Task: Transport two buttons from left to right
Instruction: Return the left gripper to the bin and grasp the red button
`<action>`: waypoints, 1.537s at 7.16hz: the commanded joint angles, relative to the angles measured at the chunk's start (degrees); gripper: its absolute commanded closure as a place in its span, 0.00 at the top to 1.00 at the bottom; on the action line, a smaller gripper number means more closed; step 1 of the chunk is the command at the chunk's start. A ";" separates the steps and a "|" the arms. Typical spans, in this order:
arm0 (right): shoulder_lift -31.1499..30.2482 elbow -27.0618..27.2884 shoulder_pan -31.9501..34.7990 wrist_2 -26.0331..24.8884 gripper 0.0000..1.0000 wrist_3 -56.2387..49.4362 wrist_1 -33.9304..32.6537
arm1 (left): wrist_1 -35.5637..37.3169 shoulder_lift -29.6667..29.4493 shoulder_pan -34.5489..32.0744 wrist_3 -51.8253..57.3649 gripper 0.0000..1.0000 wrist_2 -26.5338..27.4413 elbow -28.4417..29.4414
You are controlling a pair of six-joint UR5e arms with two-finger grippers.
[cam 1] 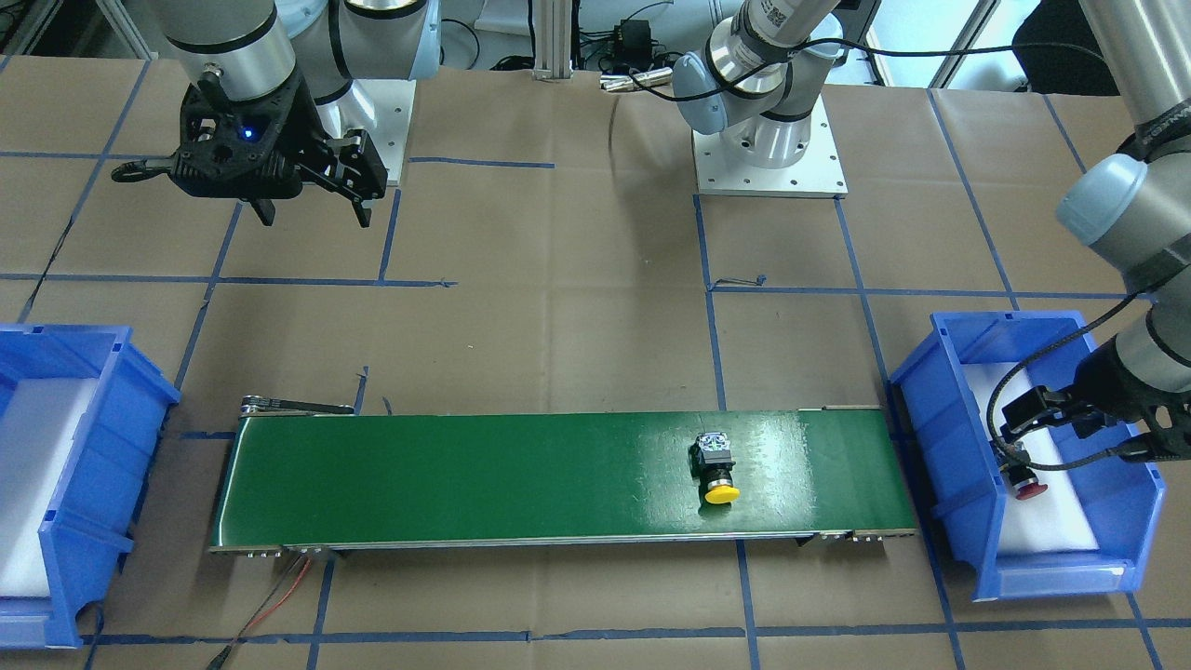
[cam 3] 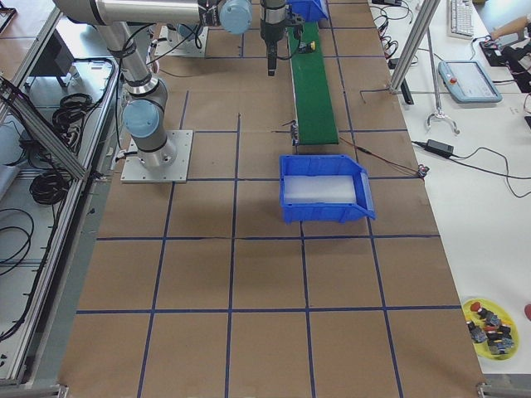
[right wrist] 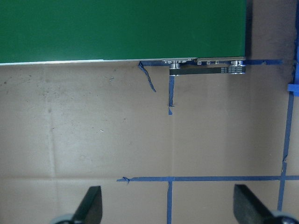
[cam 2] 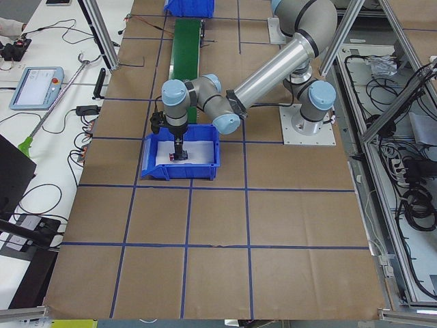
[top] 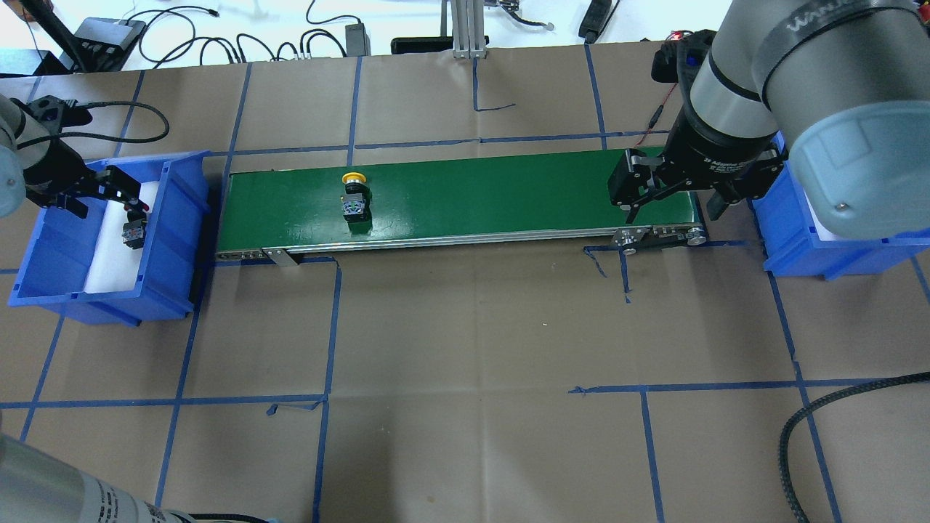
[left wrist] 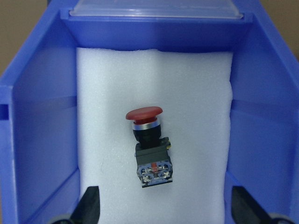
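Now left gripper hangs over left blue bin, jaws spread wide, touching nothing. Red button lies on its side on white foam inside this bin, under gripper, apart from both fingertips, cap toward far side. Yellow button lies on green conveyor belt, nearer to left end, cap also toward far edge. Right gripper hovers above tabletop at near edge of belt's right end, jaws spread, holding nothing. Right blue bin stands just beside this end.
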 commanded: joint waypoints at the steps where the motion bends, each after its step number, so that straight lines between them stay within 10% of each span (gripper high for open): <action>1: -0.01 0.00 -0.04 0.00 1.00 0.03 0.00 | 4.64 -2.04 0.03 0.00 0.98 0.00 -2.04; 6: 0.08 0.09 0.05 0.09 1.00 0.03 0.00 | 7.47 -5.65 0.03 0.00 0.96 -0.09 -1.95; 9: 0.17 0.09 -0.03 0.09 1.00 0.03 0.00 | 8.44 -5.74 0.03 0.17 0.29 -0.09 -1.51; 11: 0.17 0.09 0.05 0.09 1.00 0.03 0.00 | 8.26 -5.74 0.46 0.26 0.04 -0.17 -0.90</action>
